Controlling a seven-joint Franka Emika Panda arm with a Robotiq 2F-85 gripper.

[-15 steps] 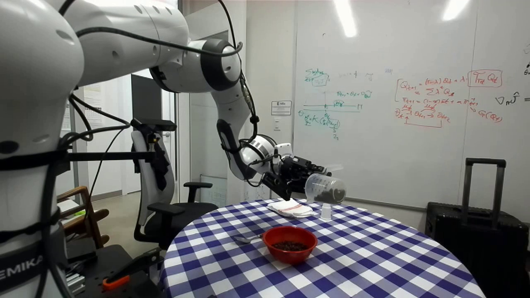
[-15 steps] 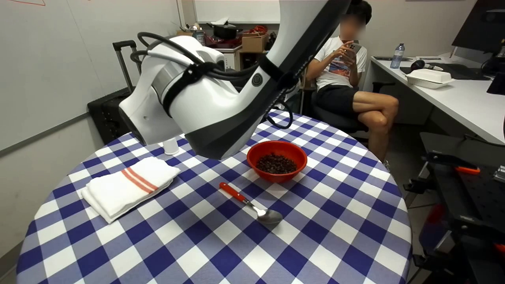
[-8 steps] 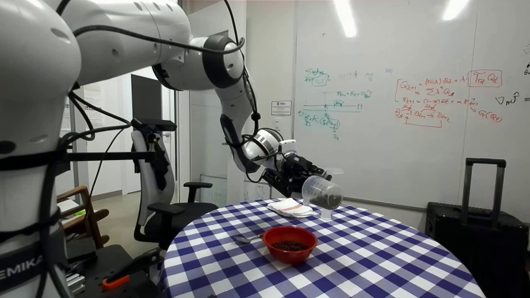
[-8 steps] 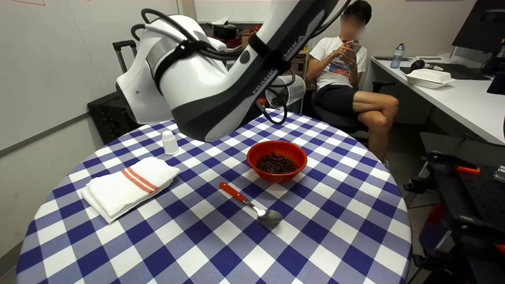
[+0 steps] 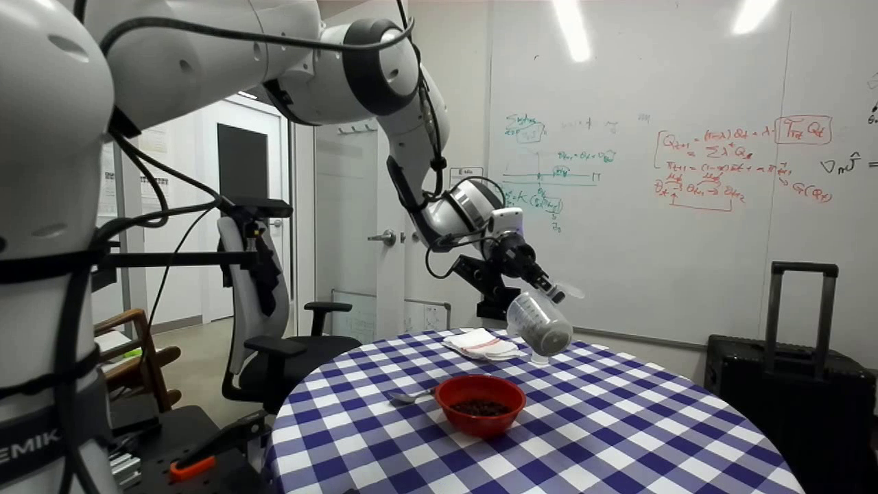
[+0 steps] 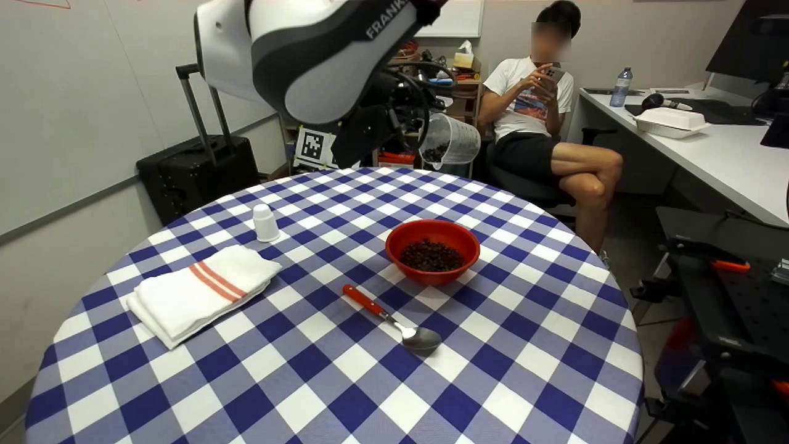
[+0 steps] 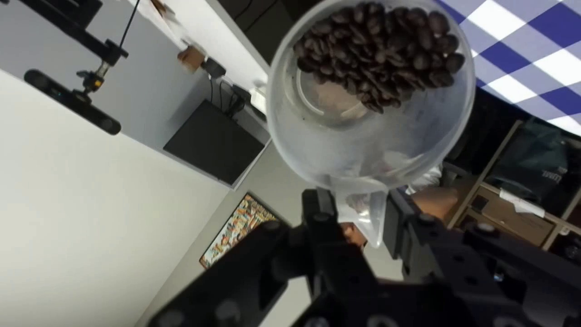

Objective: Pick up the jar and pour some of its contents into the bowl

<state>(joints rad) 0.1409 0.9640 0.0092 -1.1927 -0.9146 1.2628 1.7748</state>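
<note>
jar held clear of the checked surface, a little right of centre in both exterior views; jaws narrow, clamped on its handle, one each side of it, per wrist view. reason for this grip, as i judge it: it leaves the mouth unblocked, so a pour can run over the lip on the side away from the jaws. jar is tilted; in the wrist view its beans bank against the wall opposite the handle, toward the top of the frame. none seen falling. bowl upright, right of centre in an exterior view, apart from the jar, which seems not to be over it; dark beans of similar look lie inside. reading: pour at least partly done, jar not yet set down. risk: tipping further here could drop beans outside the bowl. spoon, lower centre, and folded cloth, left, both lie apart from the bowl; guess: a place setting, out of the pour path. small white container stands at upper left of the same frame. counts: jar 1, bowl 1, spoon 1, cloth 1, white container 1; beans in 2 lots, singles too many to count.
</note>
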